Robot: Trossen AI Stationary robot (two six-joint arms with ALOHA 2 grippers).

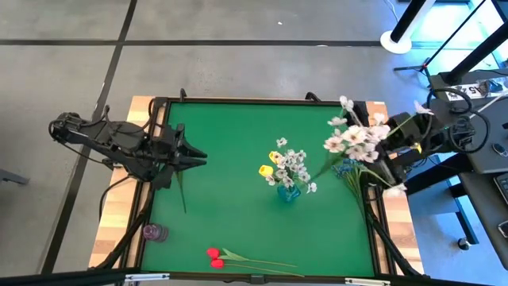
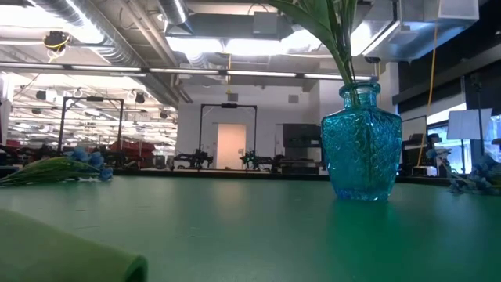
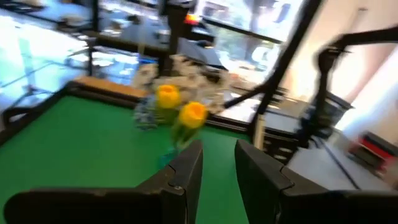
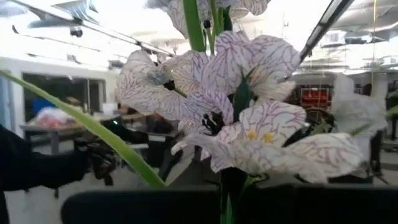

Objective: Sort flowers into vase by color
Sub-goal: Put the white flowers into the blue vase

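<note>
A blue glass vase (image 1: 287, 191) (image 2: 362, 141) stands right of the mat's middle. It holds tiny white blossoms (image 1: 295, 164) and yellow tulips (image 1: 267, 169) (image 3: 193, 114). Red tulips (image 1: 214, 258) lie by the near edge. Blue blossoms (image 1: 347, 167) lie at the mat's right. My right gripper (image 1: 382, 153) (image 4: 230, 202) is raised over the table's right edge. It is shut on a spray of large white, purple-veined flowers (image 1: 353, 139). My left gripper (image 1: 205, 160) (image 3: 219, 168) hovers at the mat's left, open, pointing toward the vase, with nothing between its fingers. My right gripper pinches the green stem (image 4: 231, 183) of the white spray between its two fingers, below the blossoms. The blossoms (image 4: 249, 118) stand up beyond the fingertips, which slant upward. The spray is lifted clear of the table, its leaves (image 1: 327, 165) trailing toward the mat's middle.
A small purple glass thing (image 1: 155, 232) lies at the mat's near left corner. A thin green stem (image 1: 182, 195) shows on the mat under my left arm. The mat's raised black frame (image 1: 262, 101) runs round the edge. Free mat lies between my left gripper and the vase.
</note>
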